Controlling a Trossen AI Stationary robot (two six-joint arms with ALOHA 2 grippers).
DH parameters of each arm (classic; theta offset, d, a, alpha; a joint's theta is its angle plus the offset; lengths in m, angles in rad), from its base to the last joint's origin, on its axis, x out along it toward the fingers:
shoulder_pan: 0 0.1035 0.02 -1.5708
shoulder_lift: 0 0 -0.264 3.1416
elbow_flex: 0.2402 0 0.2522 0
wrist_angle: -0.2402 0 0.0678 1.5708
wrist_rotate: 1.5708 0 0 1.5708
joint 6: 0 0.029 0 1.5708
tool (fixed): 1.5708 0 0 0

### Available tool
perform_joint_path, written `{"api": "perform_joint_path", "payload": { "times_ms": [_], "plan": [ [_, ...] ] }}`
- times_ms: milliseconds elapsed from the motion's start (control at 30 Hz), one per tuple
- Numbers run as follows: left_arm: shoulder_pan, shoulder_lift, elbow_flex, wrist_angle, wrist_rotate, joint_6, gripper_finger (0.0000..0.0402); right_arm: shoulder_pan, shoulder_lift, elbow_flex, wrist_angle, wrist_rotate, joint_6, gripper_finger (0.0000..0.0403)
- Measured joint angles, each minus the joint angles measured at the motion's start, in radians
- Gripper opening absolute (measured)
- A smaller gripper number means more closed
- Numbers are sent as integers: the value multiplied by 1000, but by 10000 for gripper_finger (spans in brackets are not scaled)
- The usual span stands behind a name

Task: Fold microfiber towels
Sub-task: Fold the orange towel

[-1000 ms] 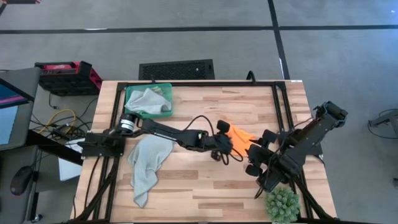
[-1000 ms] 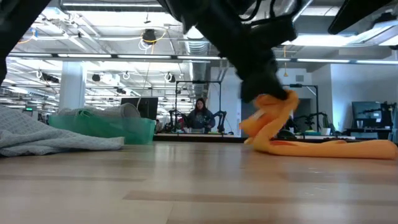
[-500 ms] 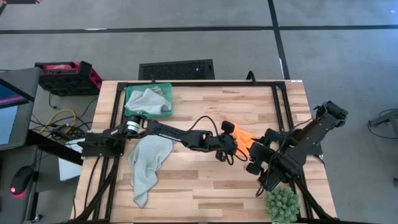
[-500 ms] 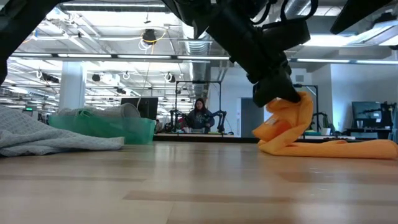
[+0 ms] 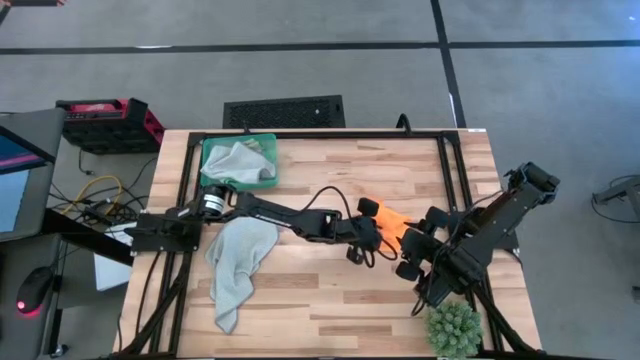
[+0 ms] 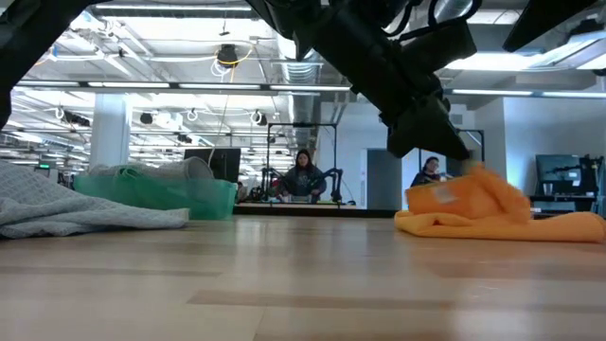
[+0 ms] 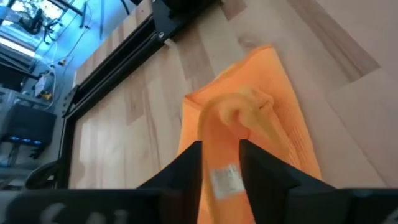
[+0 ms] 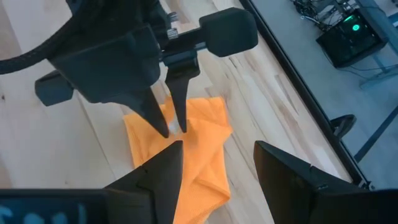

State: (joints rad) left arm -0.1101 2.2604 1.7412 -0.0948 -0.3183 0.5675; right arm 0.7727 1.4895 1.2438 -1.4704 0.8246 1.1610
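Releasing the orange towel [image 5: 392, 221], the left gripper [image 5: 371, 237] sits mid-counter [image 5: 330, 300]; right gripper [image 8: 214, 168] gapes nearby.

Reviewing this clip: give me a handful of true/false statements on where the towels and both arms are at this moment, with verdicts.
1. The left gripper has its jaws closed on the orange towel. False: its jaws are opening and have let go of it.
2. The right gripper has its jaws clamped on the orange towel. False: its jaws are open above it.
3. A grey towel lies spread on the table beside the left arm. True.
4. The green tray is empty. False: a pale grey cloth sits in it.
5. The plant ball sits at the table's middle. False: it is at the near right corner.
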Motion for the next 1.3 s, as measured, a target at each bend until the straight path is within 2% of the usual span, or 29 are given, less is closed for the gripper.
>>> {"api": "perform_joint_path", "payload": {
  "times_ms": [167, 300, 400, 600, 733, 967, 1133, 1300],
  "plan": [
    [-2, 0, 0, 1, -27, -14, 132, 0, 0, 0, 0, 0, 0, 221],
    [-26, -3, 0, -26, -152, -57, 145, 0, 0, 0, 10, -1, 0, 221],
    [-51, -29, -2, -118, -219, -105, 148, 3, 0, -7, 28, -19, 1, 221],
    [-96, -114, -2, -365, -213, -276, 149, 20, 0, -85, 112, -97, -18, 221],
    [-130, -157, -2, -470, -215, -369, 149, 11, 1, -155, 249, -129, -130, 221],
    [-194, -213, -2, -575, -271, -503, 149, -96, 1, -267, 519, -203, -368, 221],
    [-234, -222, -2, -610, -364, -524, 149, -184, 1, -299, 529, -221, -380, 221],
    [-250, -222, -2, -666, -398, -541, 149, -245, 1, -312, 610, -334, -459, 221]
  ]
}}
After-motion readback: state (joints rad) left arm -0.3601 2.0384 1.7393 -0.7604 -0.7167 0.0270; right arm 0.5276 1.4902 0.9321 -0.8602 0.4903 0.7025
